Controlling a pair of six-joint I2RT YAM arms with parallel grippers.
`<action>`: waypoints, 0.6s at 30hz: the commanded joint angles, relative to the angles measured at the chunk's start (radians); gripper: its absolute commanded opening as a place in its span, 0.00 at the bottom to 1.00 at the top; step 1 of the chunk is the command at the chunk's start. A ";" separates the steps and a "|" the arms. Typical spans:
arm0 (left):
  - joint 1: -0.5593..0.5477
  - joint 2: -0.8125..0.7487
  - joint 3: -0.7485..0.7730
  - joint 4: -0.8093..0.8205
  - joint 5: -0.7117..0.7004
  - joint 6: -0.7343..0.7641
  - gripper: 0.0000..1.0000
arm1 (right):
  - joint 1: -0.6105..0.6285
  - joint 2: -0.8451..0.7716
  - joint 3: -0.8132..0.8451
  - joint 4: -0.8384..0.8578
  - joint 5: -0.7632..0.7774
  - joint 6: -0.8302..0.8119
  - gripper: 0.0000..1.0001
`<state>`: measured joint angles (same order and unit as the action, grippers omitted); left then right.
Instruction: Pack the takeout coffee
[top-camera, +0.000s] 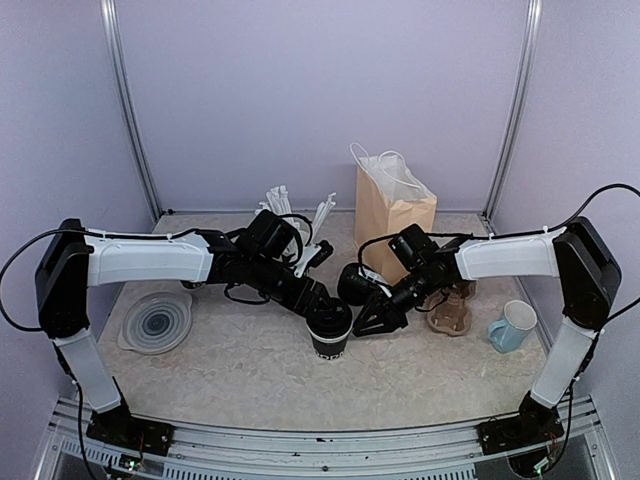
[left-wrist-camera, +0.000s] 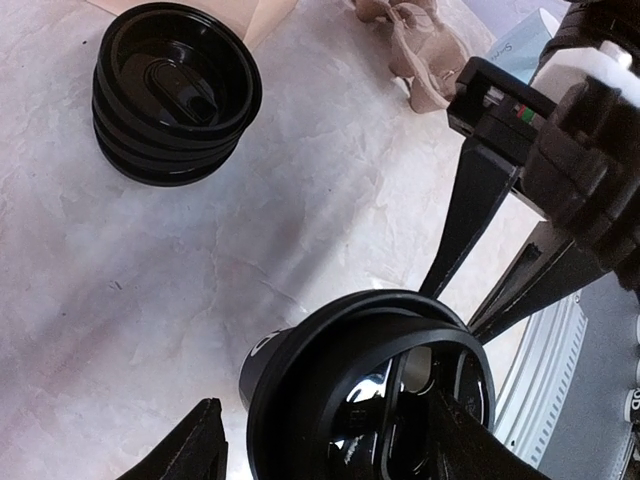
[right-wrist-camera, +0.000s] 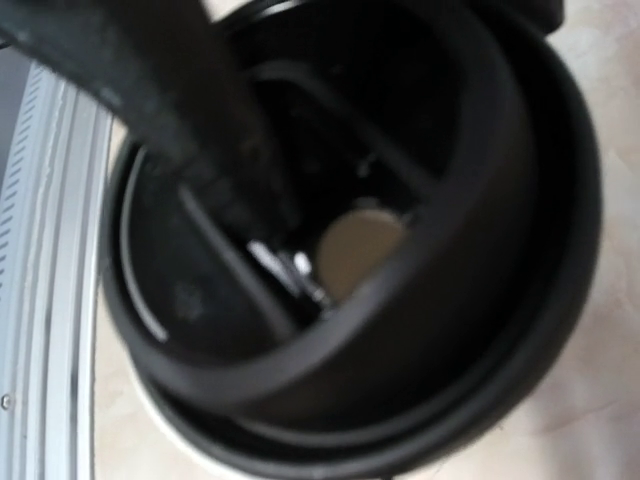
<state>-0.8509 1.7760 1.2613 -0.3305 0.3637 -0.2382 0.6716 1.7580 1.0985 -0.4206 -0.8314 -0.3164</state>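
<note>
I see the takeout coffee (top-camera: 329, 335) standing mid-table, near side. The stack of lids (top-camera: 352, 283) is just behind it and the paper bag (top-camera: 392, 215) farther back. To its right lie the cup carrier (top-camera: 450, 314), then the mug (top-camera: 512, 326). The round dish (top-camera: 155, 322) sits far left.

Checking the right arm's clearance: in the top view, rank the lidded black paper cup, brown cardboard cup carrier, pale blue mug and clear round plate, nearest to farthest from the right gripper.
From the right gripper:
1. black paper cup, just left of it.
2. cardboard carrier, to its right.
3. blue mug, further right.
4. clear plate, far left.
</note>
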 joint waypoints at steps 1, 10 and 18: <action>-0.019 -0.011 -0.020 -0.040 -0.005 0.015 0.66 | 0.009 0.000 0.019 -0.002 0.003 0.005 0.26; -0.023 -0.020 -0.024 -0.055 -0.036 -0.006 0.68 | 0.009 0.026 0.039 0.001 -0.015 0.031 0.33; -0.010 -0.023 -0.059 -0.046 -0.034 -0.017 0.70 | 0.009 0.100 0.115 -0.016 -0.006 0.074 0.34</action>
<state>-0.8593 1.7649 1.2495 -0.3298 0.3317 -0.2508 0.6720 1.8168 1.1591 -0.4377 -0.8356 -0.2775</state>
